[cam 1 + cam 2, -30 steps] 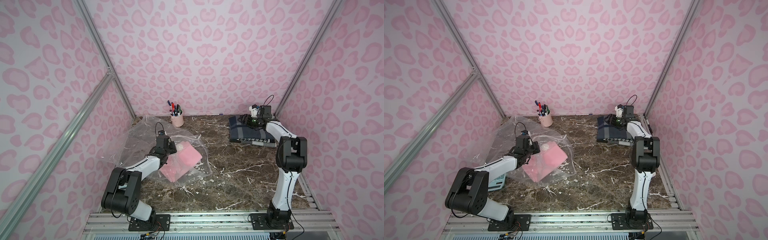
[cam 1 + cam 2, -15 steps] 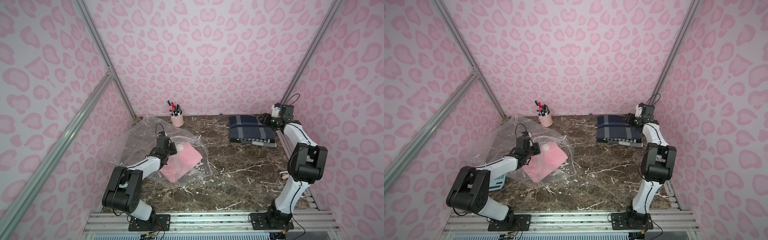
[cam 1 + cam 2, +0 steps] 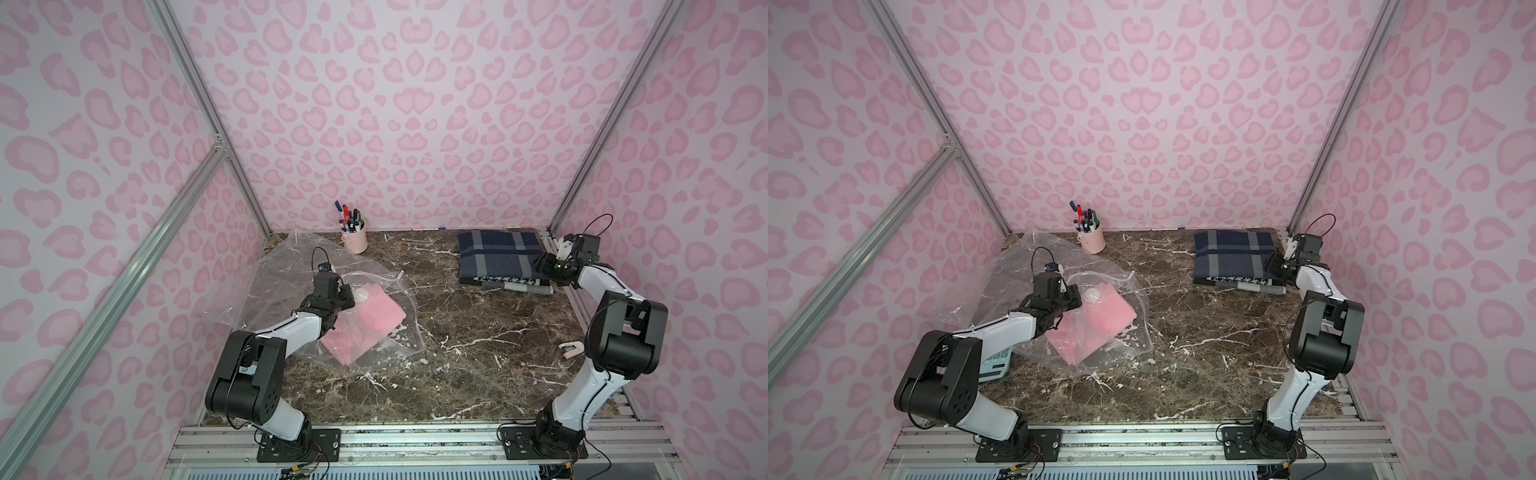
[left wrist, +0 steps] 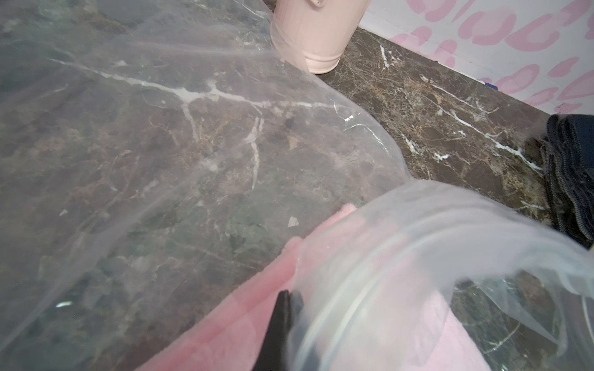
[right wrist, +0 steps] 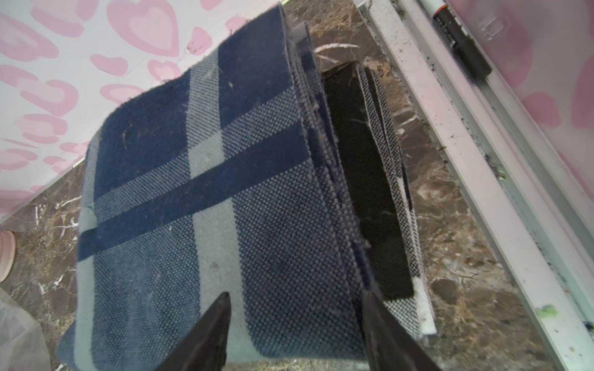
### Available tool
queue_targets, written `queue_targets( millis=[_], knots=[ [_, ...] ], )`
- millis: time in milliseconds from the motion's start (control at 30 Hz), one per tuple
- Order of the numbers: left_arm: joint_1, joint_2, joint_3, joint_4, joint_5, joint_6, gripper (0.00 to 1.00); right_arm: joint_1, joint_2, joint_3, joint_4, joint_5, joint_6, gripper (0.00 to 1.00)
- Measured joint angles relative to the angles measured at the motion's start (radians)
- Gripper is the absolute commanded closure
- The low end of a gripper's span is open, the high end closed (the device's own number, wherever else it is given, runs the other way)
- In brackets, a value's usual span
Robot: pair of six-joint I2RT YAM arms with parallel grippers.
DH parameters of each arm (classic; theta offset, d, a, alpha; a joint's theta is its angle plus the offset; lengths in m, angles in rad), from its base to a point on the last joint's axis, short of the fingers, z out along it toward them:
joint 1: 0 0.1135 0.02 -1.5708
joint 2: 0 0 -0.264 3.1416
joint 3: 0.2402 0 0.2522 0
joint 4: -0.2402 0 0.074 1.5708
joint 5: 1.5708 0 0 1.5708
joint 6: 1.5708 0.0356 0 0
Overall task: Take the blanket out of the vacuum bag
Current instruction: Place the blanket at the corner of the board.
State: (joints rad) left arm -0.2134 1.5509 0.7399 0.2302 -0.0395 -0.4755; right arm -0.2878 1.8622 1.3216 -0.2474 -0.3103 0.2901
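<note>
left gripper: pinching crinkly clear plastic vacuum bag, pink folded blanket inside
right gripper: jaws spread over navy plaid blanket

No word, number or brand can be read anywhere. At about 8 o'clock on the desk, a pale blue printed patch carries dark marks too small to make out. In the right wrist view, a dark marker on the side rail bears an orange-and-white label, blurred beyond reading.
</note>
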Motion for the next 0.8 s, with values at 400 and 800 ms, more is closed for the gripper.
queue_targets(
  millis=[400,800],
  knots=[
    [0.000,-0.008,0.016,-0.011,0.001,0.000,0.96,-0.007,0.043,-0.019,0.021,-0.002,-0.006,1.00],
    [-0.001,-0.008,0.014,-0.011,0.004,0.000,0.96,-0.011,-0.058,-0.091,0.024,-0.016,-0.006,1.00]
  ],
)
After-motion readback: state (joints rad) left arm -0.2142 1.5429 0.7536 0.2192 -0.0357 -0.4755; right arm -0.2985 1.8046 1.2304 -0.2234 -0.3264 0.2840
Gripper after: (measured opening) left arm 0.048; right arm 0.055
